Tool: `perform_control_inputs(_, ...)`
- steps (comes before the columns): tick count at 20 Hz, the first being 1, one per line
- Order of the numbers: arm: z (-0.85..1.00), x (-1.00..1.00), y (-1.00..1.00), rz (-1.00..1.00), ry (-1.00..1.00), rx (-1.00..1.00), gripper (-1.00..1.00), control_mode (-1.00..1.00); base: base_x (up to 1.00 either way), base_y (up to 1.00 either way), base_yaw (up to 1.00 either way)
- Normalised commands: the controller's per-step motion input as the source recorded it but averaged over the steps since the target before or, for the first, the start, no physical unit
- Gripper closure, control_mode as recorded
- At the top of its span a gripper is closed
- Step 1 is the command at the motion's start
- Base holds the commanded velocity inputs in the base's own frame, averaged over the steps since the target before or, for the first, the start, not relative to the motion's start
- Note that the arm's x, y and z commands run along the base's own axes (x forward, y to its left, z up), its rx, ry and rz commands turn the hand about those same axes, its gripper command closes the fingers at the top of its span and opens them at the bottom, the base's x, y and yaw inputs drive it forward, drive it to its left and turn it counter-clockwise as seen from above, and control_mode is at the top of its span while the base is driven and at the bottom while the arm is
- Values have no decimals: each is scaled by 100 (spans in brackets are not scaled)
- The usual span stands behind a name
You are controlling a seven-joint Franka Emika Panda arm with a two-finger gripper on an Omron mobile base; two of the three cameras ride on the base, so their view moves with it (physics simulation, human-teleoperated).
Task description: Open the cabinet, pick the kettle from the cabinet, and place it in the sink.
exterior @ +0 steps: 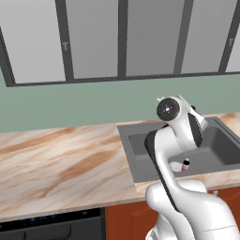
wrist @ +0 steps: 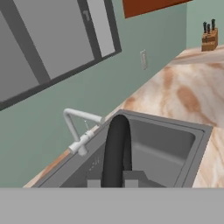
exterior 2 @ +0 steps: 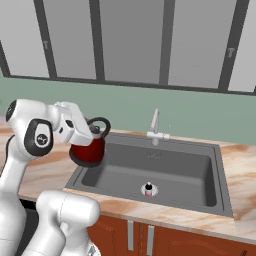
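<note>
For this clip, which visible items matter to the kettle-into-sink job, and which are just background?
Part of the job:
- kettle, held by its black handle in the hand, at the sink's left edge
- sink, basin with a drain in it
- cabinet, a corner showing in the hand view

Just lying about:
- faucet
- knife block on the countertop
- wall outlet

Claw (exterior 2: 94, 131) clamped on kettle (exterior 2: 89, 148) handle, kettle over left rim of sink (exterior 2: 200, 172).

The white arm folds back at the elbow, wrist turned sideways; the end effector (exterior 2: 94, 131) is clamped tight around a black handle.
</note>
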Motion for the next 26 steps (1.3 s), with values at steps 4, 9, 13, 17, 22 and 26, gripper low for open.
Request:
perform_control_inputs(4,-18,31,-5,7,2,-3,100,-100,0,0,0)
perform_control_inputs(9,-15,39,-1,3,16,0,100,-100,0,0,0)
perform_control_inputs(13,-17,38,3,0,19,-6,100,-100,0,0,0)
perform_control_inputs(17,-17,28,0,3,4,-4,100,-100,0,0,0)
perform_control_inputs(22,-28,21,0,4,0,-1,100,-100,0,0,0)
perform_control_inputs(26,-30,18,0,4,0,0,100,-100,0,0,0)
